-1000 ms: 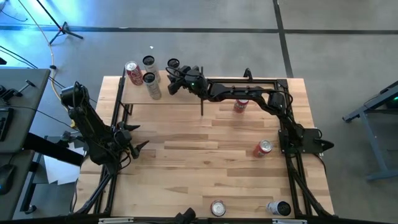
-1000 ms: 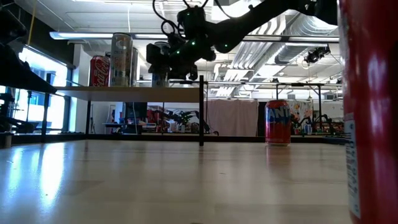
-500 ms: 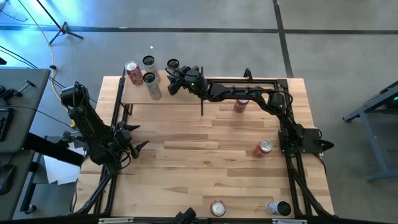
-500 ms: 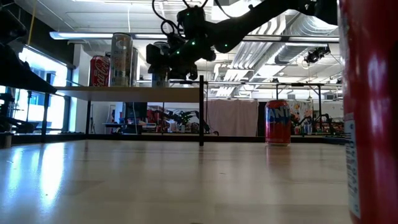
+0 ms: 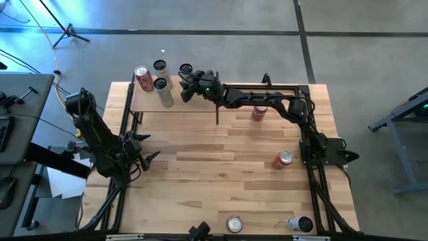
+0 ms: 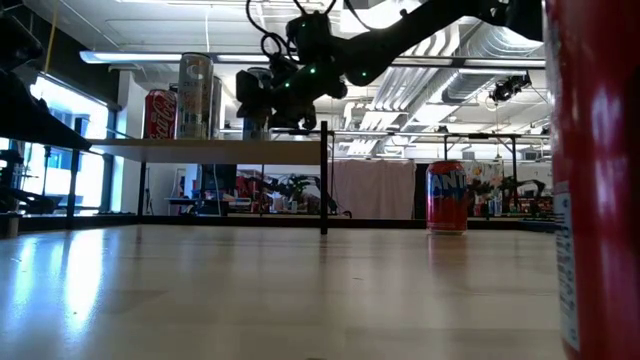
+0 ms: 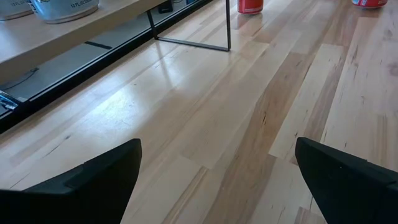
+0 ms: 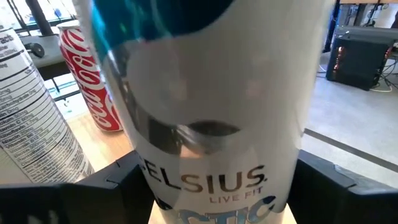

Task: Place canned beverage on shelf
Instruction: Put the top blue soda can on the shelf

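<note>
Right hand (image 5: 184, 86) part-open around can (image 8: 211, 124), seemingly loosened.

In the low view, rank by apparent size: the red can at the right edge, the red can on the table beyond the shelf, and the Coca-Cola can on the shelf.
1. Right-edge can, largest, but it stands nearest the camera.
2. Table can.
3. Coca-Cola can, clearly smaller than the table can.
</note>
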Tool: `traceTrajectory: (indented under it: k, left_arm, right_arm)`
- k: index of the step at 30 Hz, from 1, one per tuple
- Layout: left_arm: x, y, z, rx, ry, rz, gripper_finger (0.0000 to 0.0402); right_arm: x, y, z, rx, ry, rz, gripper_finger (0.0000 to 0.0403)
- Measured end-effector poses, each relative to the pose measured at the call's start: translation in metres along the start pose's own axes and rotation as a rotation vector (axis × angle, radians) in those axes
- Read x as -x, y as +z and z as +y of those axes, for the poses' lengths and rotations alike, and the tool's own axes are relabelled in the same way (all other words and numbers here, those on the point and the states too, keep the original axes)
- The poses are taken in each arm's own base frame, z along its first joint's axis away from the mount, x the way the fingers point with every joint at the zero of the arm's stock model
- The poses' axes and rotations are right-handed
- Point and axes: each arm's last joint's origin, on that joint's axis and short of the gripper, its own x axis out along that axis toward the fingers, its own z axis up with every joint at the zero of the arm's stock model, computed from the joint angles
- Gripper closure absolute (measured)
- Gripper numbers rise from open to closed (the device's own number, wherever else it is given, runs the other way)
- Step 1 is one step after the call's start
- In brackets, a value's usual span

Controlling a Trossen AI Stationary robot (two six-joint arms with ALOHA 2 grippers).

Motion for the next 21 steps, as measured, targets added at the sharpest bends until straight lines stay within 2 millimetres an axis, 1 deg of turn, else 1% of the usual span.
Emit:
traceTrajectory:
  k: [5, 12, 15, 21]
  left_arm:
    - [0.0, 0.0, 0.0, -0.001, 0.0, 0.0, 0.0002]
    - [0.0, 0.0, 0.0, 0.0, 0.0, 0.0, 0.0002]
    - [0.0, 0.0, 0.0, 0.0, 0.0, 0.0, 0.0002]
    - [0.0, 0.0, 0.0, 0.0, 0.0, 0.0, 0.0002]
  right_arm:
    - [0.001, 0.0047, 0.0, -0.007, -0.012, -0.021, 0.0091]
    - [0.0009, 0.0032, -0.0001, -0.002, -0.016, -0.01, 0.0051]
    - [0.0008, 0.0024, 0.0004, 0.002, 0.003, -0.002, 0.0044]
    - [0.0007, -0.0022, 0.0003, 0.015, 0.012, 0.038, 0.0043]
